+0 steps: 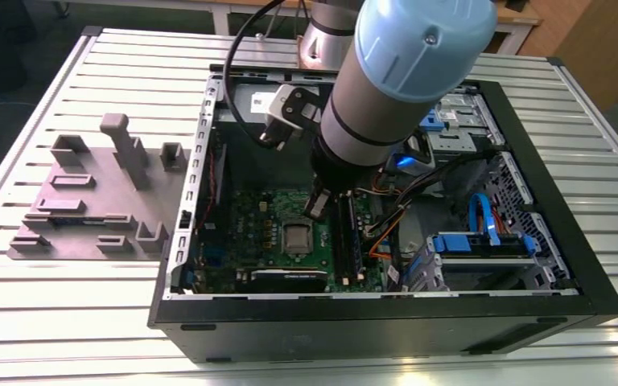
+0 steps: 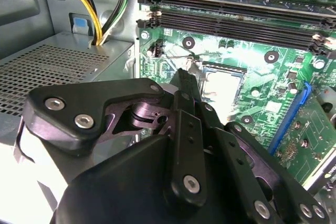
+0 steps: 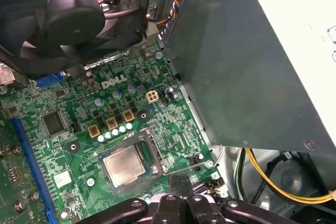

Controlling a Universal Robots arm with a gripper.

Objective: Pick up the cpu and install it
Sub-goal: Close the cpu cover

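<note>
Matt silvery metal cpu

Silvery-grey cpu, green motherboard, yellow cables — a black fan, a pale-blue arm

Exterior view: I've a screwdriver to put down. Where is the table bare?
The table is bare between the grey fixture and its near edge, at the exterior view's left. Inside the case, arm and cables crowd everything.

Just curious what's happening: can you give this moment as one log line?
small square silvery-grey cpu: in metal-framed socket on green motherboard | black claw: shut, empty, beside socket
</note>
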